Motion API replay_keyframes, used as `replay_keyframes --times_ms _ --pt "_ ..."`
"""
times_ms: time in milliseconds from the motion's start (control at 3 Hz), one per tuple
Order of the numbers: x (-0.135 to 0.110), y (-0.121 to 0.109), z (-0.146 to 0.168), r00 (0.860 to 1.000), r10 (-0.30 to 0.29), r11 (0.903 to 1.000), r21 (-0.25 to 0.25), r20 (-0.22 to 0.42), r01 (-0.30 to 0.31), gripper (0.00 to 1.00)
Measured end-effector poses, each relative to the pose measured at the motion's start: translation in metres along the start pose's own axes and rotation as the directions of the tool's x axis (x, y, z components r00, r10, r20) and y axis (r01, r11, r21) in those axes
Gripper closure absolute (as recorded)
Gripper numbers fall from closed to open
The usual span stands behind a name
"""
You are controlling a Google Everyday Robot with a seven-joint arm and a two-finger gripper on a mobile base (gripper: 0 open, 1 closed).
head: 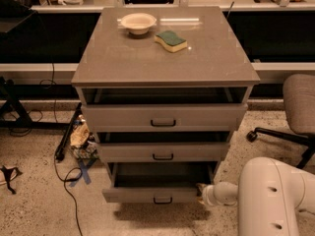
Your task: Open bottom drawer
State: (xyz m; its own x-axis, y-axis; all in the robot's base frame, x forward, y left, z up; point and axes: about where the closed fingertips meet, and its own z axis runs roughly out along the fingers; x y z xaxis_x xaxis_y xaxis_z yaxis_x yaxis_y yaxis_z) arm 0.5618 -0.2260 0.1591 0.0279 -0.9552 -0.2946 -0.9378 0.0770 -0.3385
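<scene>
Grey-brown flat-front bottom drawer [133, 195], lowest in three-drawer cabinet [162, 58], sits partly out. Gripper [201, 188] at drawer's right front corner (open or closed, can't tell). Risk imo: off-centre pull skews drawer, jams it, or contact slips.

Looks like a lab or office workroom: speckled hard floor [34, 205] strewn with loose black cables [66, 191], grey padded swivel chair on castors [299, 102], long pale bench [283, 71] behind. Houses a white robot, gripper [200, 188] low at the plain grey-brown bottom drawer [147, 194]'s right end.
</scene>
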Motion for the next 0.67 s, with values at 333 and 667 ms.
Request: replay_keyframes --times_ms 333,667 --pt "0.0 0.0 0.0 1.0 0.0 1.0 0.0 0.0 0.0 0.82" --pt "0.0 0.0 0.0 1.0 0.0 1.0 0.0 0.0 0.0 0.58"
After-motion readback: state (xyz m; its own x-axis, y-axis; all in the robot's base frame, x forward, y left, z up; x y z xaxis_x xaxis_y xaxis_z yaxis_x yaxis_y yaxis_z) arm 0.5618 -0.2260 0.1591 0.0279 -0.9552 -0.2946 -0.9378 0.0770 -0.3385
